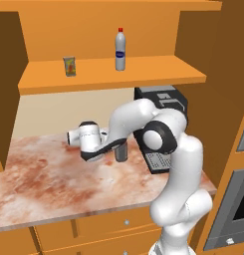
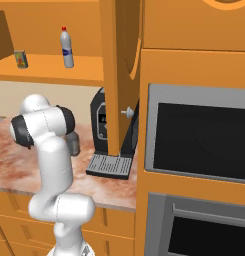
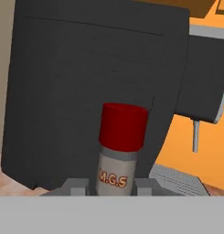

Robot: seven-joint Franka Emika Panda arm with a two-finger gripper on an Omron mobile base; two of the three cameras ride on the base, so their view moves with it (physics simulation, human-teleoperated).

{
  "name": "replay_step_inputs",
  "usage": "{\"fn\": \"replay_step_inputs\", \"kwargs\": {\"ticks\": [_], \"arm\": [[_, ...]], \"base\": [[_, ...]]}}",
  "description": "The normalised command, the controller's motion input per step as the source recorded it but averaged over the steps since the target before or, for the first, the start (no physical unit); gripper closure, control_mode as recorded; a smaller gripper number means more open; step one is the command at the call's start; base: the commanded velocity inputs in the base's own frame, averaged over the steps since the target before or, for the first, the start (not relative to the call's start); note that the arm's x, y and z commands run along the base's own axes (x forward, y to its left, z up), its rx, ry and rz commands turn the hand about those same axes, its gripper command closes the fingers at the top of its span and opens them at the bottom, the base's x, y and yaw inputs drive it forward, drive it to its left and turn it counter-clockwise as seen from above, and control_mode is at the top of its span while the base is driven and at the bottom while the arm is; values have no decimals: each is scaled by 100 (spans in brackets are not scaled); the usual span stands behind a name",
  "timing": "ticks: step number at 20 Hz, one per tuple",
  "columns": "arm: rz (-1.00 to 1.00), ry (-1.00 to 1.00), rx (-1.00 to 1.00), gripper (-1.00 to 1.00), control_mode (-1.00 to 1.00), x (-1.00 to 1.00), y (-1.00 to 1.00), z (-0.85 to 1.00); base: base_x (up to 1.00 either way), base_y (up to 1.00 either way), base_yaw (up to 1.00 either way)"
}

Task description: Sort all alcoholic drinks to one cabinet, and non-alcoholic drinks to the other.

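The gripper [image 3: 111, 186] has its fingers drawn in against the sides of the grey bottle [image 3: 114, 169] with the red cap, which stands upright on the marble counter [image 1: 44, 184] just beside the black coffee machine [image 3: 86, 91]. The grip looks low on the body (the cap rises well above the fingertips), so lift straight up first, keeping the bottle vertical and away from the machine. The juice carton [image 1: 69, 66] and white plastic bottle [image 1: 120, 50] already stand on the open shelf [image 1: 153, 74] above.
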Motion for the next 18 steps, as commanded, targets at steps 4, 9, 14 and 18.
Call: {"fn": "replay_step_inputs", "kwargs": {"ticks": [4,9,14,18], "arm": [[-4,-1,-3,100,-100,-1,-36,0],[0,-8,0,100,-100,-22,-35,24],[4,-13,3,100,-100,-34,-14,58],[10,-4,7,100,-100,-45,0,48]], "base": [[0,0,0],[0,0,0],[0,0,0],[0,0,0]]}}
